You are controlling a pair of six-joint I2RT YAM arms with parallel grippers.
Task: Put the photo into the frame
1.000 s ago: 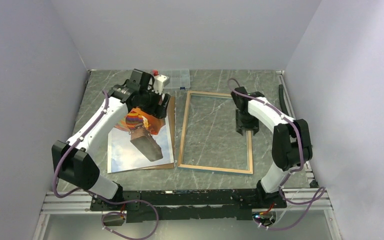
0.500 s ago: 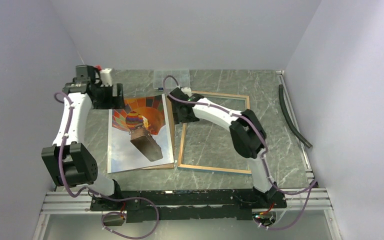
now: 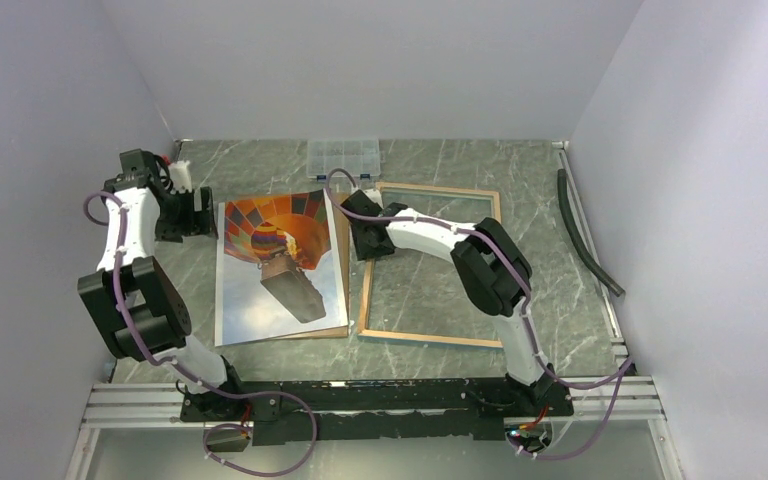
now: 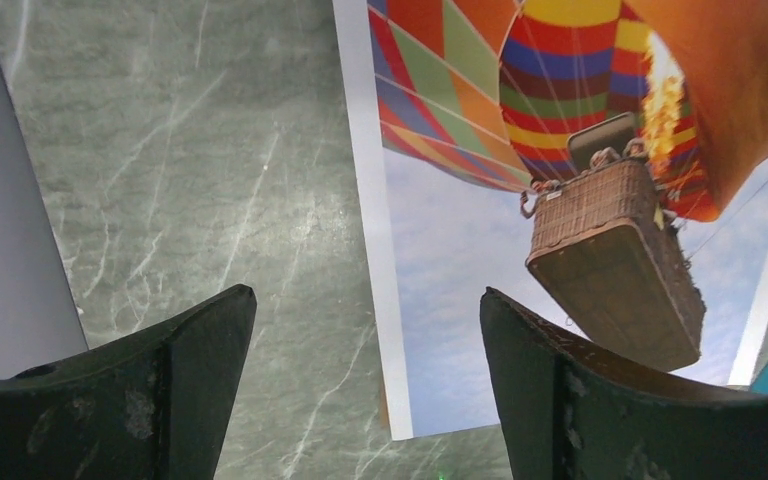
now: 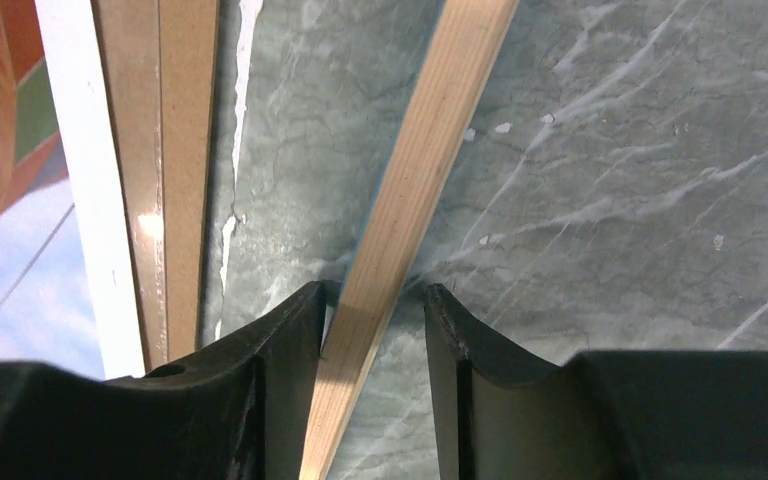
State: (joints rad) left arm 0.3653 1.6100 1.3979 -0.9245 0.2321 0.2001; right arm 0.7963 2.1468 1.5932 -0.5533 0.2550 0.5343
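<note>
Above the table [image 3: 550, 300]: photo [image 3: 278, 270] lies face up on a brown board [image 3: 343, 262], left of centre. Frame [image 3: 430, 338] lies flat just right of the board, wood side up. Left gripper [image 3: 203, 212] sits by the photo's far left edge. Right gripper [image 3: 365, 240] is at the frame's left rail, near its far corner.

Left wrist: left gripper [image 4: 365, 310] has its fingers spread wide, holding nothing, above the marble. The photo's [image 4: 480, 230] white left margin runs between them.

Right wrist: right gripper [image 5: 372, 300] straddles the frame's rail [image 5: 410, 200], jaws partly apart. Marble shows between the rail and the right finger, so it is not clamped. Board [image 5: 160, 150] and photo [image 5: 10, 250] lie at left.
</note>
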